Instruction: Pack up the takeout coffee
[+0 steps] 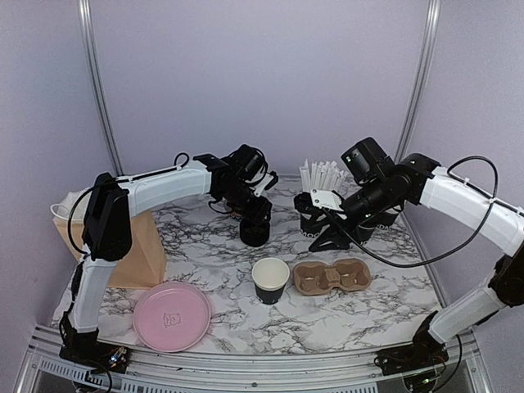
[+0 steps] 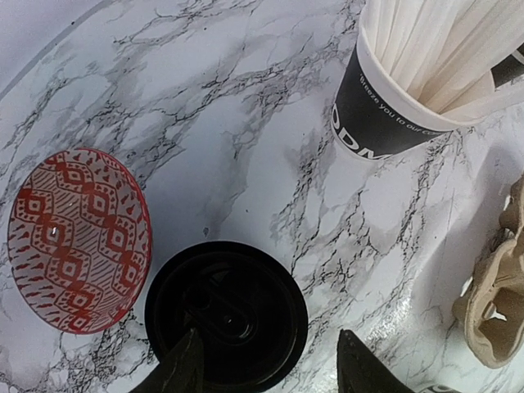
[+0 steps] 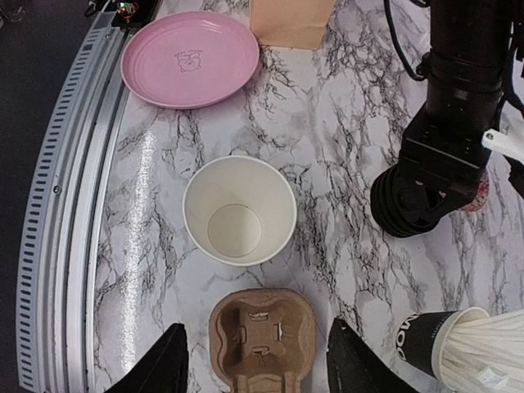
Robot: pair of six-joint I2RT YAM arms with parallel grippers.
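One takeout coffee cup stands open in the middle, black outside and cream-white inside, with no lid; it also shows in the right wrist view. A round black lid tops a short black stack at the back. My left gripper hangs open just above that lid, its fingertips either side of the lid's near-right part, not touching. My right gripper is open and empty, above the brown pulp carrier.
The carrier lies right of the open cup. A black cup of white straws stands at the back, also in the left wrist view. A red patterned bowl sits beside the lid. A pink plate and brown paper bag are at left.
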